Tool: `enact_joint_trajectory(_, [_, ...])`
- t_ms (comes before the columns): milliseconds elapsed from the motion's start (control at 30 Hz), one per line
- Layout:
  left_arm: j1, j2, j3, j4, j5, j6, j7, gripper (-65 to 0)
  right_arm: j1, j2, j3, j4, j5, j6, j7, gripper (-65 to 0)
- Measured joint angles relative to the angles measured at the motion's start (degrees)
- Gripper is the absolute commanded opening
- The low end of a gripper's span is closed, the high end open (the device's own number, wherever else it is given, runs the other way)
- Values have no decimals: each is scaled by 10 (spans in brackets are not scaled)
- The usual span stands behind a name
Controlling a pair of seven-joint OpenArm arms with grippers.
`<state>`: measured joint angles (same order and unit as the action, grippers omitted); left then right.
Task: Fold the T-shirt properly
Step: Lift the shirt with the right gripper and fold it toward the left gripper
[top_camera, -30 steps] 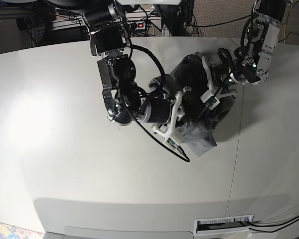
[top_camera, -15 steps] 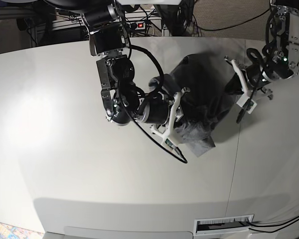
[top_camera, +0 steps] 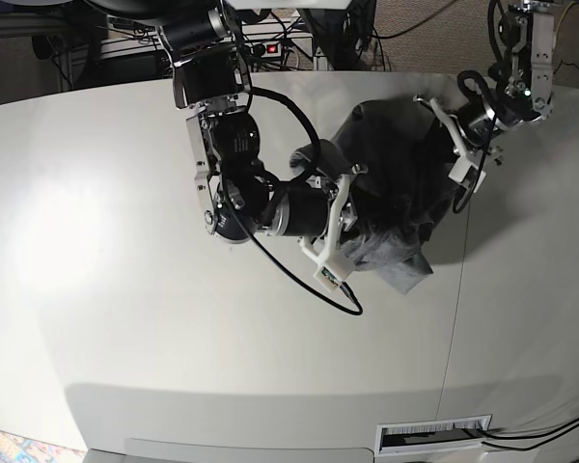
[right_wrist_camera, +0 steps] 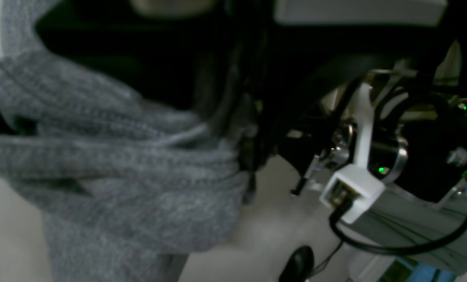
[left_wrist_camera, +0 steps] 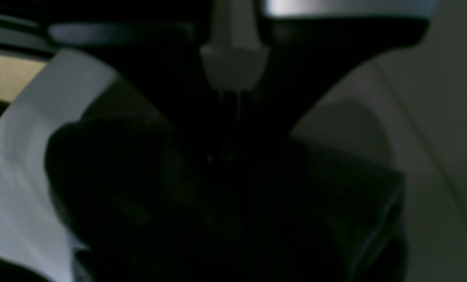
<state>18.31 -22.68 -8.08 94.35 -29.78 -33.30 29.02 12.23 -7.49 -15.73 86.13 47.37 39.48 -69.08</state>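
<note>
Left wrist view: dark and blurred. Shirt [left_wrist_camera: 225,203] as a black mass filling the lower middle, pale table [left_wrist_camera: 433,117] at right and lower left. Left gripper [left_wrist_camera: 227,129] barely readable, only a grey mount and thin lines leading down toward the cloth; apart or together, impossible to tell here.

Right wrist view: grey ribbed folds of shirt [right_wrist_camera: 112,180] bunched up close against the lens, pulled into ridges that run toward the right gripper [right_wrist_camera: 243,156], whose dark jaws look pinched on a wad of cloth. Bunching likely from a grab taken in the middle of the heap and not at a hem. Beyond, over bare table [right_wrist_camera: 265,235], the other arm's white camera mount, blurred.

Base view: shirt [top_camera: 396,207] a crumpled bunch right of centre, held up above the table [top_camera: 174,328], one corner trailing toward the lower right, nothing laid flat yet. Right gripper [top_camera: 349,224] holding up the shirt's near-left side, closed on fabric. Left gripper [top_camera: 455,154] at the shirt's upper right edge, at or just beside the cloth; contact and jaw state too small to judge. Arms on opposite sides probably to draw the shirt apart and spread it before any fold; folding itself judged barely begun
</note>
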Motion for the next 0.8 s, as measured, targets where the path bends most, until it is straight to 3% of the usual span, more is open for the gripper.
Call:
enact_joint_trajectory(167, [-21, 12, 0, -11, 3, -2, 4, -650, 0, 0, -18, 0, 31, 0, -38, -629])
enact_joint_trajectory(400, [-35, 12, 0, -12, 7, -2, 10, -650, -3, 0, -80, 0, 5, 0, -40, -623])
enact_joint_trajectory(533, [-35, 12, 0, -12, 7, -2, 10, -650, -3, 0, -99, 0, 0, 0, -40, -504])
enact_joint_trajectory(800, [-36, 12, 0, -12, 0, -2, 31, -650, 19, -1, -81, 34, -38, 2, 0, -497])
